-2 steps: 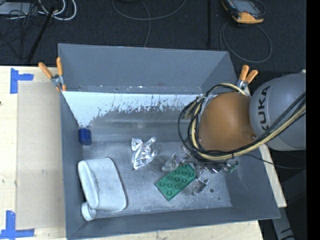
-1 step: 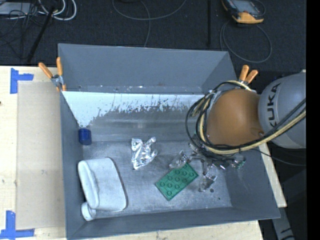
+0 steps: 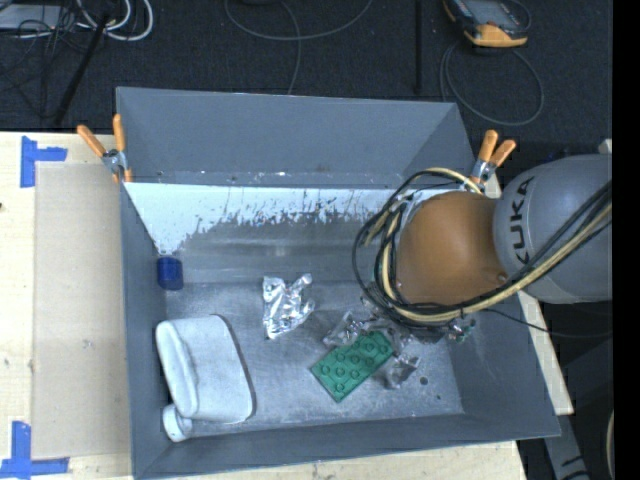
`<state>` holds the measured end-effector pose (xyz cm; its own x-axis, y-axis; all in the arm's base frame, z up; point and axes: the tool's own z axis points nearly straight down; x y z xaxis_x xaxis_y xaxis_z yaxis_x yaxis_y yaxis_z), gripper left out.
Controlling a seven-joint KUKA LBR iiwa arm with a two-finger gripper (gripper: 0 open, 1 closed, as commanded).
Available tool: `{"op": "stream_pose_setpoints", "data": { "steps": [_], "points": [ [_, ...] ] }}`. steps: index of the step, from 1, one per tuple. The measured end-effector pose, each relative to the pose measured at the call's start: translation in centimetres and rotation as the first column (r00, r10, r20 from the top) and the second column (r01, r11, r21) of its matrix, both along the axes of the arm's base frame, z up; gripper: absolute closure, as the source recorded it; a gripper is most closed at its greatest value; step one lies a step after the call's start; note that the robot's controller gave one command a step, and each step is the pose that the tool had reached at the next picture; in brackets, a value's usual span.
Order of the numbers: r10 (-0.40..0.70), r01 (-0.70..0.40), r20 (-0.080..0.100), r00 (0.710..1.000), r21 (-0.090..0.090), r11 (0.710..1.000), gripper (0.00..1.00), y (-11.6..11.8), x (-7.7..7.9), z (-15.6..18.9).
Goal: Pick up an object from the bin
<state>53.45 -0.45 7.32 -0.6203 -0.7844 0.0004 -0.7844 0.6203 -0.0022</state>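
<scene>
green plate (image 3: 348, 370), corner hidden under gripper (image 3: 382, 348)

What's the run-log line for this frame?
end effector over green studded plate | plate flat on bin floor, view's lower right | crumpled foil to its left, apart

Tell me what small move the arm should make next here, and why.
Probably ease straight down a little onto the green studded plate. The gripper sits over that plate's upper-right end. The plate lies flat on the bin floor, apart from the crumpled foil up and to its left, so nothing nearby should interfere. Whether it already touches the plate, I cannot tell.
</scene>
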Motion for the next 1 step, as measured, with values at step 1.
{"op": "stream_pose_setpoints", "data": {
  "steps": [1],
  "points": [
    [-0.002,0.002,-0.001,1.0,0.001,1.0,0.0,-0.02,0.08,0.14]
  ]
}}
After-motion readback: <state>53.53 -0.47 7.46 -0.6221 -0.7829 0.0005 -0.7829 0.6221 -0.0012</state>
